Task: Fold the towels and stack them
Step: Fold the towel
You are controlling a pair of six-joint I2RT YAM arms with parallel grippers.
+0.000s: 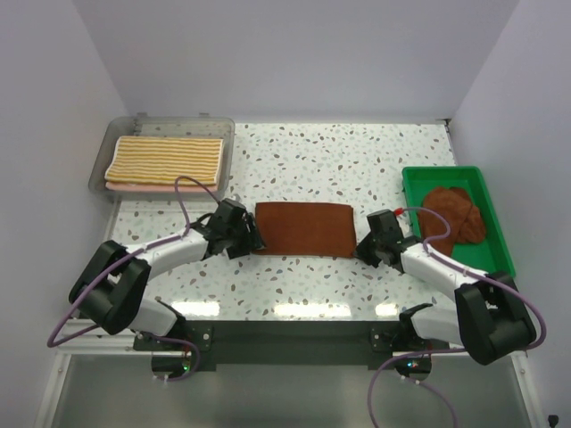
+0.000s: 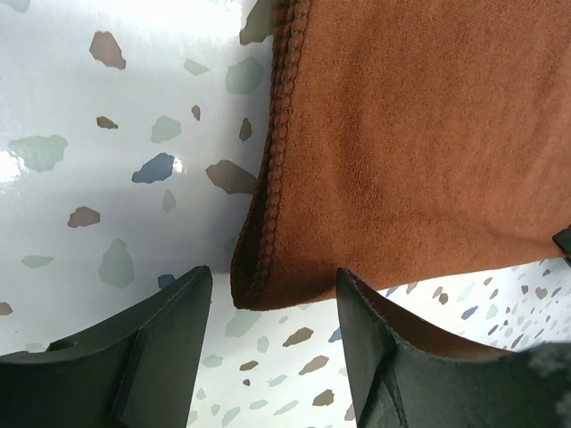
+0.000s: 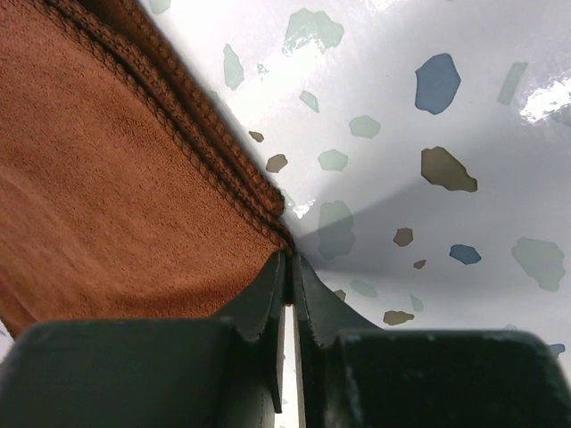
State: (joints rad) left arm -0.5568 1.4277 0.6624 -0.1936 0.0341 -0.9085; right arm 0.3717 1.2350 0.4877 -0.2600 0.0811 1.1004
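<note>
A brown towel [image 1: 303, 228] lies folded flat as a rectangle in the middle of the table. My left gripper [image 1: 252, 241] is open at its near left corner. In the left wrist view the towel's corner [image 2: 419, 134] sits just ahead of the gap, between the two fingertips, and the left gripper [image 2: 272, 287] grips nothing. My right gripper [image 1: 361, 250] is at the near right corner. In the right wrist view the right gripper [image 3: 290, 256] has its jaws pressed together on the tip of the towel's hemmed corner [image 3: 107, 178].
A clear bin [image 1: 98, 174] at the back left holds a folded yellow striped towel [image 1: 165, 159] on a pink one. A green tray [image 1: 419, 178] at the right holds a crumpled brown towel [image 1: 455, 214]. The table is speckled white.
</note>
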